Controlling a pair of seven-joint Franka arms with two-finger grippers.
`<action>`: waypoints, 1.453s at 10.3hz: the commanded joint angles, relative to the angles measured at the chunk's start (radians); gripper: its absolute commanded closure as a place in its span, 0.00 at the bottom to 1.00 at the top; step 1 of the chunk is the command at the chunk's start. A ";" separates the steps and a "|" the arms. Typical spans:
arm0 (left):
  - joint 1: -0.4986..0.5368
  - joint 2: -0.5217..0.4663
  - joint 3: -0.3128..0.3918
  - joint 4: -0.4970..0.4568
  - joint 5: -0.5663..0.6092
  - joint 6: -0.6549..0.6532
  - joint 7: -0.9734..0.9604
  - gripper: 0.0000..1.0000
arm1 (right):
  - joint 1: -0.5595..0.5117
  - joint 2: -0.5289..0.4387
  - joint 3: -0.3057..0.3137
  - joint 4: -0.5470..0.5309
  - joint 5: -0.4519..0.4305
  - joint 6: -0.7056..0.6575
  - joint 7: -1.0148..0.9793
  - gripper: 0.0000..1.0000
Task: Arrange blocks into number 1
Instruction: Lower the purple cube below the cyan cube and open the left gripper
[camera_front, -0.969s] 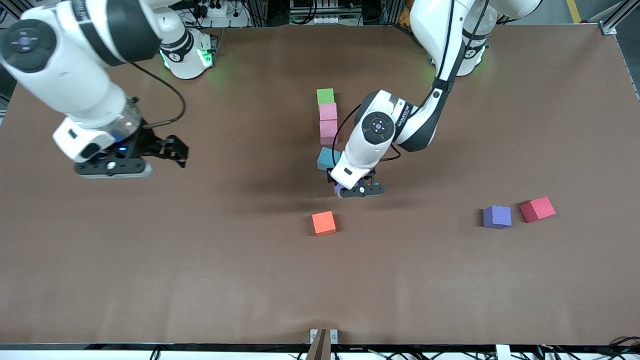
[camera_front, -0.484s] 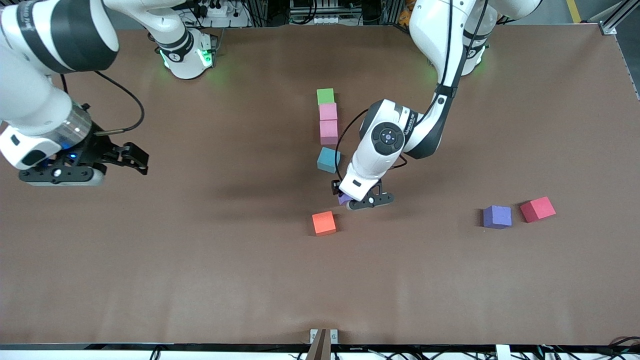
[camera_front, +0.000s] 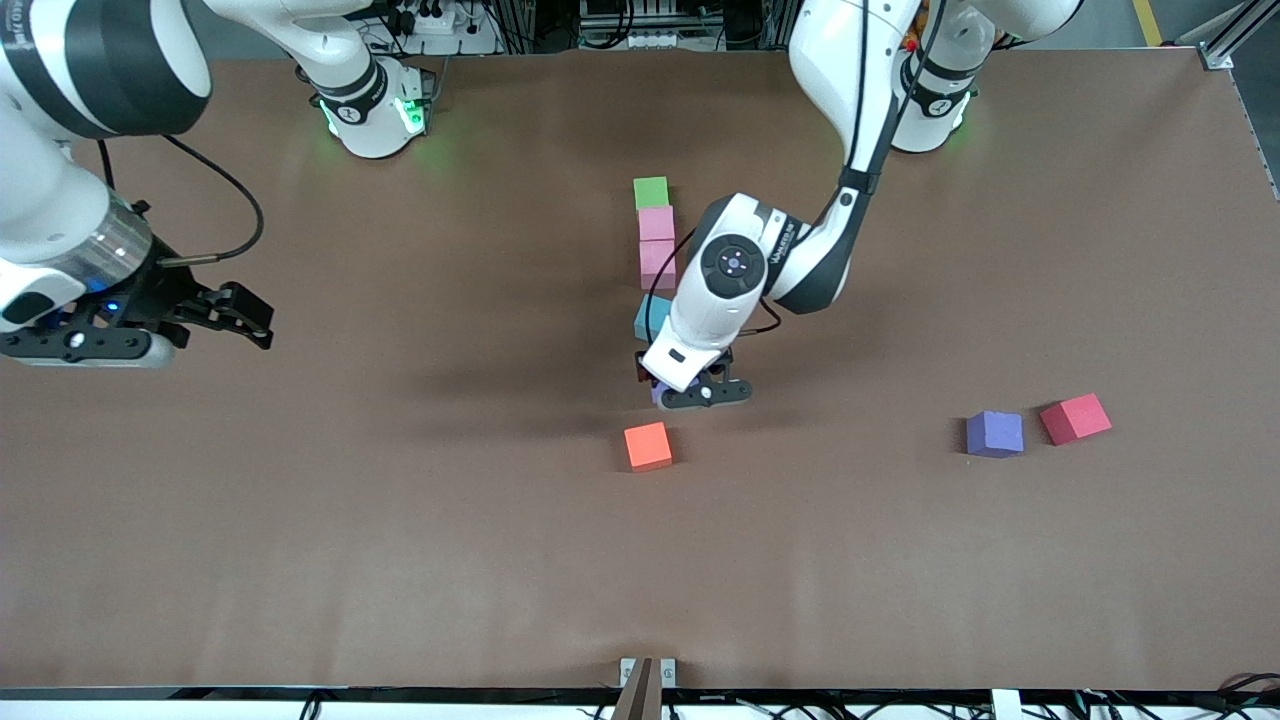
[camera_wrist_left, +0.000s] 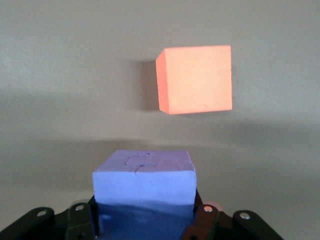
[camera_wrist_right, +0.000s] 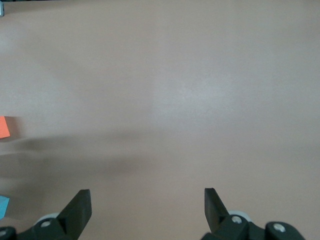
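A green block (camera_front: 651, 192) and two pink blocks (camera_front: 656, 223) (camera_front: 657, 262) form a straight line on the table. The light blue block (camera_front: 648, 318) sits just nearer the camera, turned askew and partly hidden by the left arm. My left gripper (camera_front: 690, 390) (camera_wrist_left: 145, 220) is shut on the purple block (camera_front: 659, 394) (camera_wrist_left: 144, 180), low over the spot between the light blue block and the orange cube (camera_front: 647, 445) (camera_wrist_left: 195, 79). My right gripper (camera_front: 258, 322) (camera_wrist_right: 147, 200) hangs open and empty over bare table at the right arm's end.
A second purple cube (camera_front: 994, 433) and a red cube (camera_front: 1075, 418) lie toward the left arm's end of the table. A metal bracket (camera_front: 647, 672) sits at the table's front edge.
The left gripper carried the purple block toward the right arm's end, into line with the row of blocks. The right arm drew back farther toward its own end of the table.
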 joint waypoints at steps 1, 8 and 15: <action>-0.051 0.035 0.051 0.030 -0.009 -0.009 0.028 1.00 | -0.017 -0.014 0.009 -0.016 -0.008 0.008 -0.003 0.00; -0.099 0.065 0.047 0.031 0.018 -0.009 0.033 1.00 | -0.031 -0.007 0.007 0.001 -0.014 -0.003 -0.012 0.00; -0.106 0.065 0.010 0.013 0.078 -0.010 0.032 1.00 | -0.046 -0.019 0.019 0.010 -0.001 -0.071 -0.001 0.00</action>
